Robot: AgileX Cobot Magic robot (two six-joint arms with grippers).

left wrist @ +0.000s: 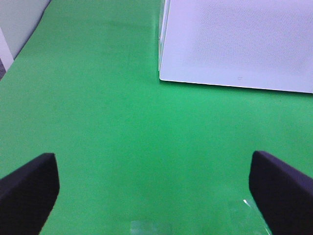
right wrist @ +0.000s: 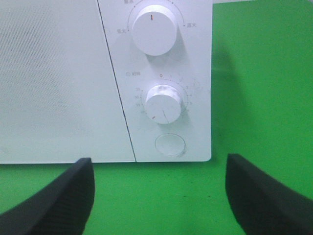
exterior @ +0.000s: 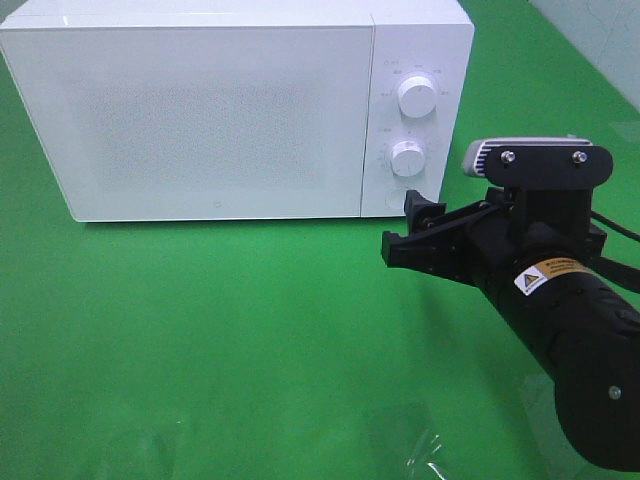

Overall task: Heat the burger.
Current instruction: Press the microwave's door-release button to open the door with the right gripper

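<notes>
Right pincer (exterior: 402, 228) spread, facing microwave (exterior: 200, 110)

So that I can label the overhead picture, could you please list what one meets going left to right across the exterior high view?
Microwave door → control panel → right arm's wrist camera. The right gripper overlaps the panel's span, so I leave it out.
</notes>
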